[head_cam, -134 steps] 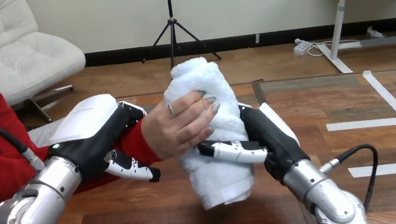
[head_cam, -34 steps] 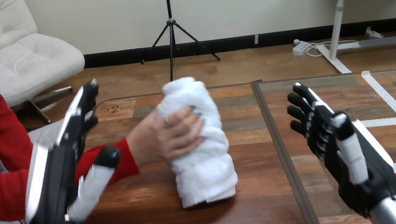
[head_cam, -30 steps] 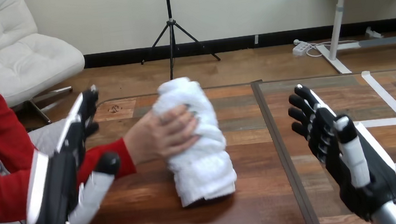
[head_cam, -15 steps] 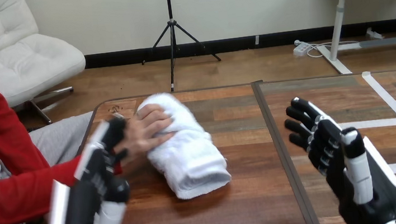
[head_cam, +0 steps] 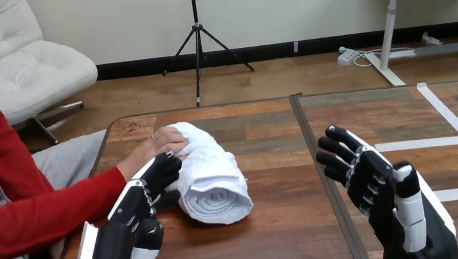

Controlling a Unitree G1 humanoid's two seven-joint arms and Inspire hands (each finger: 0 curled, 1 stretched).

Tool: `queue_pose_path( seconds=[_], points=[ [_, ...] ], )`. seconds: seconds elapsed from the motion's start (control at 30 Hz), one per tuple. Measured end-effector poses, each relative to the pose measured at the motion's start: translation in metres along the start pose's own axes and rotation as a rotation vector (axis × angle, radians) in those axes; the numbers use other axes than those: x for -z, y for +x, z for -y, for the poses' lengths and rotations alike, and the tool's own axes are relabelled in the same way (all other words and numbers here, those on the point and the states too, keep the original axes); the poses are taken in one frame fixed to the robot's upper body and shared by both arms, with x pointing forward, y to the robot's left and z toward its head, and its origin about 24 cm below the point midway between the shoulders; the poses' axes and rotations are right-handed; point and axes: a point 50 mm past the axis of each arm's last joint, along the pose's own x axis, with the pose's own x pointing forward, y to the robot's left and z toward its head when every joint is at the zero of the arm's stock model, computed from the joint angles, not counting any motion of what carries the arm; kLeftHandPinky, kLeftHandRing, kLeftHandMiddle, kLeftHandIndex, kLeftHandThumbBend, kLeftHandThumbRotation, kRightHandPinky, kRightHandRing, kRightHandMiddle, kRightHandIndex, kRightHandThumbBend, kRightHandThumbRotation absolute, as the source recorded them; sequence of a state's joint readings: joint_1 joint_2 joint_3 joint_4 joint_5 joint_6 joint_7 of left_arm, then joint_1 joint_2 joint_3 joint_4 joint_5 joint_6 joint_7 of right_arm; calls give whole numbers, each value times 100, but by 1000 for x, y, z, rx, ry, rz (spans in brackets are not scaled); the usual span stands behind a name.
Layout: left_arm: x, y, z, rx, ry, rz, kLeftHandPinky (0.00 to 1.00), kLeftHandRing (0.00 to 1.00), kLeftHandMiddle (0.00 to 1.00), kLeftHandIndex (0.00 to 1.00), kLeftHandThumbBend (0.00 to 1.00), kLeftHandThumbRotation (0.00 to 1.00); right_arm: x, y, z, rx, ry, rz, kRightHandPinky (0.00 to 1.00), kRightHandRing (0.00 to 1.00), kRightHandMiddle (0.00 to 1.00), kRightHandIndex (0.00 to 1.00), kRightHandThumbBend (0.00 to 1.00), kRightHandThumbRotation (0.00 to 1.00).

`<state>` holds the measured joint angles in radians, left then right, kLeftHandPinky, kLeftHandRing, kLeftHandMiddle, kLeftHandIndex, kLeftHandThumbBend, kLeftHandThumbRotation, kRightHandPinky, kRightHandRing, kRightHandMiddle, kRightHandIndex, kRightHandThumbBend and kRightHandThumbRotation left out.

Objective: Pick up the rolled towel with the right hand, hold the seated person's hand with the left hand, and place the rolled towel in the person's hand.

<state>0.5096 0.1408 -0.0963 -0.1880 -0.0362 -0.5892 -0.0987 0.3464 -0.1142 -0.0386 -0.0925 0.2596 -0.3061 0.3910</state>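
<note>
The white rolled towel (head_cam: 209,174) lies on its side on the wooden table (head_cam: 273,144), its rolled end facing me. The person's hand (head_cam: 158,144) rests on the towel's far left end, coming in from the left in a red sleeve. My left hand (head_cam: 131,235) is raised at the lower left, open, its fingers (head_cam: 161,173) straight and right beside the towel's left side. My right hand (head_cam: 386,193) is held up at the lower right, open with spread fingers, well clear of the towel.
A dark seam (head_cam: 323,177) runs front to back down the table, just left of my right hand. White tape lines (head_cam: 454,126) mark the table's right part.
The person has lowered the towel flat onto the table and drawn the hand back to its far end. My left hand has risen higher and nearer the towel; my right hand has shifted slightly left.
</note>
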Motion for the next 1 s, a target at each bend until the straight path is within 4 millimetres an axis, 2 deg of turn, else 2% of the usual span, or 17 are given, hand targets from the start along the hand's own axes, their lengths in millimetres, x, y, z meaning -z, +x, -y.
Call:
queue_pose_path(
  seconds=[0.33, 0.63, 1.0],
  points=[
    [1, 0, -2, -12, -15, -8, 78, 86, 84, 83, 82, 100, 1, -1, -2, 4, 16, 1, 89, 87, 89, 89, 100, 100],
    [0, 1, -3, -5, -24, -1, 81, 87, 84, 82, 83, 100, 1, -1, -2, 6, 25, 4, 90, 87, 88, 88, 100, 100],
    [-1, 5, -3, 2, -22, 12, 75, 85, 83, 80, 82, 100, 1, 0, -3, 7, 29, 5, 91, 86, 88, 88, 100, 100]
  ],
)
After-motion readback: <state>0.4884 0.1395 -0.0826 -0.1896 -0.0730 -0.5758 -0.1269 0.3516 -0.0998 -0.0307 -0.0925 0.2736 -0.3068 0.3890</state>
